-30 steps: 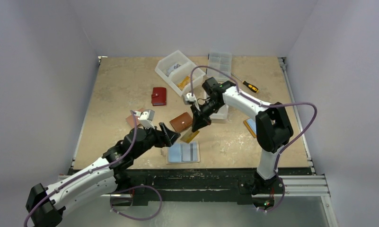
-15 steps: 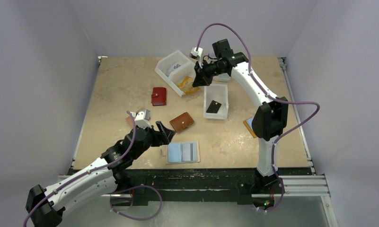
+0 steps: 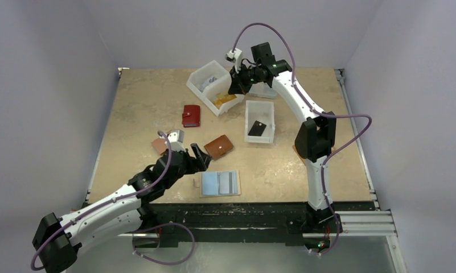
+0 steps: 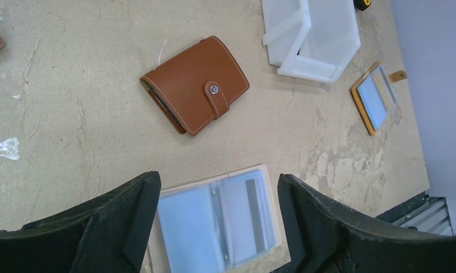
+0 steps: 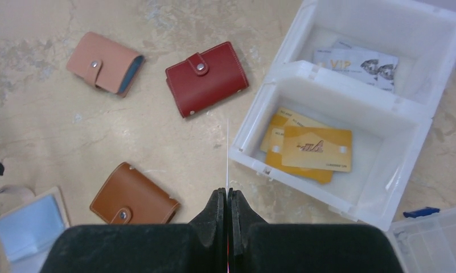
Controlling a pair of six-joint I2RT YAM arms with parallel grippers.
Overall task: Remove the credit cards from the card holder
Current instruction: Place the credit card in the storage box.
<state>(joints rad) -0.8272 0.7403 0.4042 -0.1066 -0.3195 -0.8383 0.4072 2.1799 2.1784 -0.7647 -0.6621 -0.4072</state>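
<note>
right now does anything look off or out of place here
Nothing spilled or damaged. The right gripper is shut on a thin card seen edge-on, which in its wrist view lines up just outside the clear bin, not over its gold cards.

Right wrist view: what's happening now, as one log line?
right gripper: shut on card | near gold-card bin | left gripper: open above card holder

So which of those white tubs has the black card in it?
The single tub standing alone, right of the brown wallet, holds the black card. The double tub behind it holds yellow cards and pale cards instead.
</note>
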